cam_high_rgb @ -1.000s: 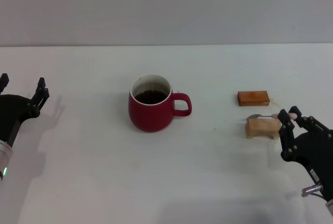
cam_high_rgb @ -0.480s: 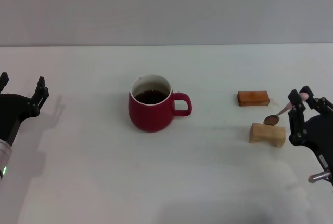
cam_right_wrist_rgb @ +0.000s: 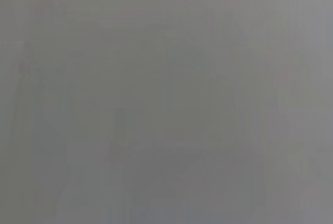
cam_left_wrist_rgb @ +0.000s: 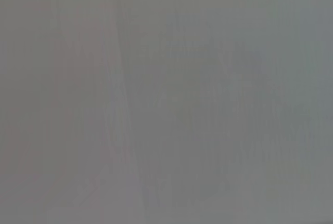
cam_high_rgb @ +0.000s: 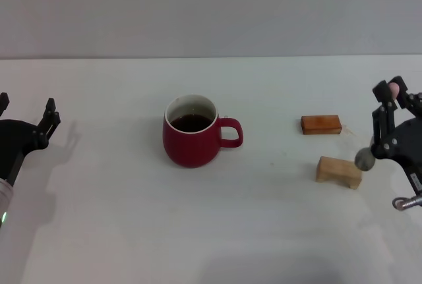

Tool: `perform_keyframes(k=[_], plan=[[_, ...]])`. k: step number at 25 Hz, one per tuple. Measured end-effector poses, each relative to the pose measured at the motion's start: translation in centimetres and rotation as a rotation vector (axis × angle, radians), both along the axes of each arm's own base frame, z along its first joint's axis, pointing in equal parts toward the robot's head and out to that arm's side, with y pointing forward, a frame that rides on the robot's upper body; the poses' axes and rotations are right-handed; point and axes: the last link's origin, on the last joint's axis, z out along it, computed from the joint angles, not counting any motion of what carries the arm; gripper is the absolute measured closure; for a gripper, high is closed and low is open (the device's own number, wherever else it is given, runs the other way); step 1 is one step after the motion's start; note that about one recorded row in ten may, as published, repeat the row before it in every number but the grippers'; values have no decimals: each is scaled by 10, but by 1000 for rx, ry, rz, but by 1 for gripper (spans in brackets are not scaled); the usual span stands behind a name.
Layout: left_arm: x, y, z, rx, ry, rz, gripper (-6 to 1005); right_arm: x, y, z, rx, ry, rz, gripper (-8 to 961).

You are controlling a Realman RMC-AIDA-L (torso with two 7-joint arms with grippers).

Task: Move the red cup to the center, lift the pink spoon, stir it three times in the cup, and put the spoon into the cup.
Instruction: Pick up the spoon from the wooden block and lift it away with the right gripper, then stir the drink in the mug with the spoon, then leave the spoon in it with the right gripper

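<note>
Across a plain white table (cam_high_rgb: 132,231) that fills most of the head view, a pale blank wall (cam_high_rgb: 211,7) rises behind the far edge. At the right side, the right gripper (cam_high_rgb: 395,103) is raised off the surface with its fingers clamped on the pink spoon (cam_high_rgb: 379,126); the pink handle tip shows between the fingertips, and the grey bowl hangs below them, tilted down toward the table. Just beneath and a little inward from that gripper sits a tan wooden block (cam_high_rgb: 338,170), lying at a slight angle, apart from the spoon's bowl. Beyond it, farther inward and toward the wall, lies a reddish-brown block (cam_high_rgb: 321,124), well clear of the gripper. The red cup (cam_high_rgb: 192,132) stands upright near the middle of the table, well away from the right gripper toward the robot's left, its loop handle pointing toward that gripper and dark liquid visible inside its white inner wall. Nothing stands between the held spoon and the cup apart from the two blocks near the gripper. At the far left edge, the left gripper (cam_high_rgb: 26,116) rests low with its fingers spread apart, holding nothing, well apart from the cup. Both wrist views show only a featureless grey field.
</note>
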Motion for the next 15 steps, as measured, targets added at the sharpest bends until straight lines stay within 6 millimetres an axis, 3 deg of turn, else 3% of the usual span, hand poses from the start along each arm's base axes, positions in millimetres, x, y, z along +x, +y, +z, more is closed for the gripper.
perform_keyframes(k=[8, 15], plan=[[-2, -3, -1, 0, -2, 6, 165, -14, 7, 0, -1, 8, 69, 816], [-1, -3, -2, -1, -6, 4, 165, -44, 26, -2, -8, 14, 190, 816]])
